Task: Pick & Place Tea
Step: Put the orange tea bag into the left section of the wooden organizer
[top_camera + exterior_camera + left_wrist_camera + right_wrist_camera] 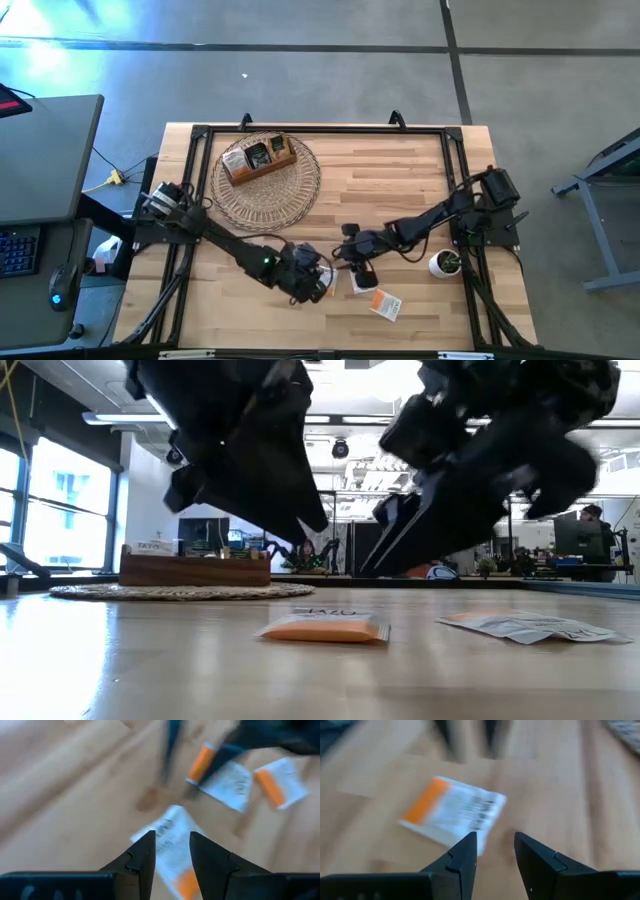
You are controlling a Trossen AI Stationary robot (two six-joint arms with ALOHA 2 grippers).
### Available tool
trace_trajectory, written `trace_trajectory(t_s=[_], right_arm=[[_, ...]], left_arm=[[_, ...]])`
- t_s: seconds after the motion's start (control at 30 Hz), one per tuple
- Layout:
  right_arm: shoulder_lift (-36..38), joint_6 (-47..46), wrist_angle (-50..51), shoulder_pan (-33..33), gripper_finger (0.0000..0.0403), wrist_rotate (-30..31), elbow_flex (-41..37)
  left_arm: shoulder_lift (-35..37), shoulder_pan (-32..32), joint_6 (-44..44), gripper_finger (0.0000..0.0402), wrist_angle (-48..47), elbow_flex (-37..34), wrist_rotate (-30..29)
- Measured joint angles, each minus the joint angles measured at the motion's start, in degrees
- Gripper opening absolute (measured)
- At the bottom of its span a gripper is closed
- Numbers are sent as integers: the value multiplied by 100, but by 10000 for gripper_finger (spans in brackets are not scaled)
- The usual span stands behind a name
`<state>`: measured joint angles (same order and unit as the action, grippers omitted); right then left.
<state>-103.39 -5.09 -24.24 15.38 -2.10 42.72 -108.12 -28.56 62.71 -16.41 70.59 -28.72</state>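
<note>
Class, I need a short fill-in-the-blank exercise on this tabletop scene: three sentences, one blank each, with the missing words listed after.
1. The wooden box sits on a round woven ____.
2. The loose white tea sachets carry a stripe coloured ____.
3. The small white pot holds a ____.

Missing words: mat; orange; plant

The work surface is a light wooden table (pixel 400 175) framed by black rails. A round woven mat (pixel 266 180) is laid toward its far left. Tea sachets (pixel 386 305) are laid flat near the front edge. A small white plant pot (pixel 445 264) is placed at the right.
</note>
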Motion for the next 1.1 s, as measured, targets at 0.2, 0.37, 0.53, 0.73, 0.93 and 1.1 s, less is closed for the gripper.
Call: trace_trajectory(t_s=[0.2,0.37,0.53,0.73,0.93,1.1], right_arm=[[592,83,478,358,129,-306,2],[628,-72,498,807,129,-472,0],[419,-85,603,1177,129,187,-4],[404,59,315,1243,129,381,-7],[-57,-84,-783,1258,129,522,-2],[-501,-244,-1154,1269,128,819,91]], left_arm=[[-9,444,-826,119,-364,102,464],[-87,1020,-1881,119,-284,96,1656],[-83,1248,-2876,119,-360,104,2529],[-83,1201,-3922,119,-462,100,2314],[-205,1207,-4040,119,-146,105,2489],[-373,1169,-4043,124,171,91,2747]])
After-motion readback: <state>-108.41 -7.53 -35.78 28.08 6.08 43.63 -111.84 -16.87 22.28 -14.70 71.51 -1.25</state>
